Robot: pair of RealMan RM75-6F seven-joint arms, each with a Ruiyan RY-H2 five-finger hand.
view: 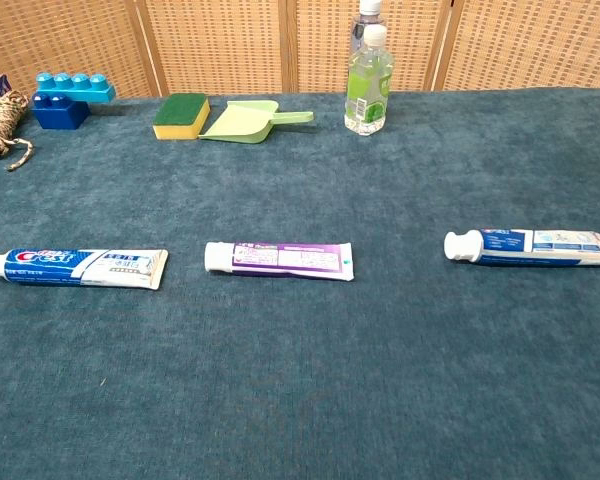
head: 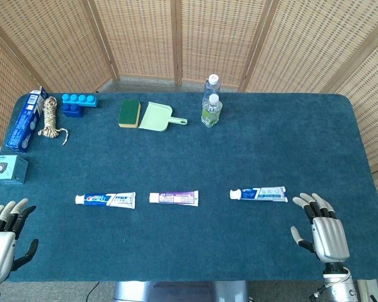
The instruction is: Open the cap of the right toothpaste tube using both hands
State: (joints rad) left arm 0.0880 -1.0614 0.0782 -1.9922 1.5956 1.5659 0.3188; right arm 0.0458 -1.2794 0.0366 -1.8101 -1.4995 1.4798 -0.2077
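**Both hands idle, right tube untouched**

My left hand (head: 3, 242) hovers at the near left edge of the dark teal felt-covered table (head: 252, 145), fingers apart, holding nothing. My right hand (head: 321, 229) hovers at the near right edge, fingers spread too, nothing in it. Neither shows in the chest view.

Target is the white-and-blue toothpaste tube on the right (head: 259, 194), lying flat in the near row, its white screw cap (head: 235, 194) pointing toward my left. It is just ahead and left of my right hand, not touching it. Cap looks on; task not started.

Other two in the row: purple-and-white middle tube (head: 174, 198), blue Crest tube on the left (head: 105, 200), both well apart from the target. Back of table: two clear plastic bottles (head: 211, 104), a yellow-green sponge (head: 129, 113), a pale green dustpan (head: 159, 117).

Handling guess: tube is light, soft plastic, squashes easily and likely slides on felt, so it needs pinning. I'd hold the body near the shoulder with the right hand, firmly but without squeezing paste out, and pinch the small hard cap with the left to twist. Cap is small; the pinch could slip.
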